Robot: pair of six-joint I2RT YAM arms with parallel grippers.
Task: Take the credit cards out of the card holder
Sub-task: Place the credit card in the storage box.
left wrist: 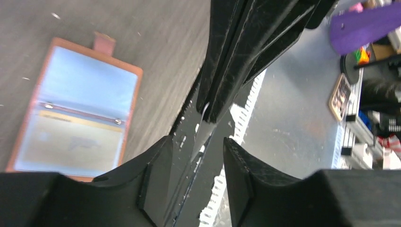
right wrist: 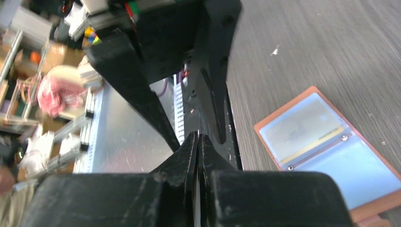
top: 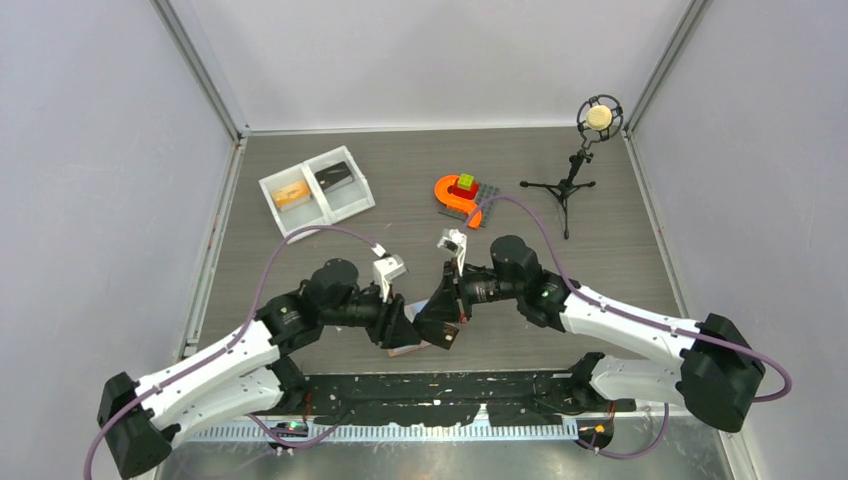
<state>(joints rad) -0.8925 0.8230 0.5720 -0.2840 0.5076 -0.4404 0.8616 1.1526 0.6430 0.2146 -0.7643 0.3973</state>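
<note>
Your right gripper (right wrist: 199, 144) has its black fingers pinched together on a thin dark credit card (left wrist: 187, 182) seen edge-on. Your left gripper (left wrist: 197, 141) faces it tip to tip, fingers spread either side of that card. Just beside them, the salmon-brown bi-fold card holder (left wrist: 75, 113) lies open on the dark wood-grain table (left wrist: 156, 56), light blue pockets up.

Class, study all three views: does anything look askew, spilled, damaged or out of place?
Nothing stands out. The card holder lies open and flat on the table, undamaged, a pale card in one pocket; nothing is spilled.
</note>
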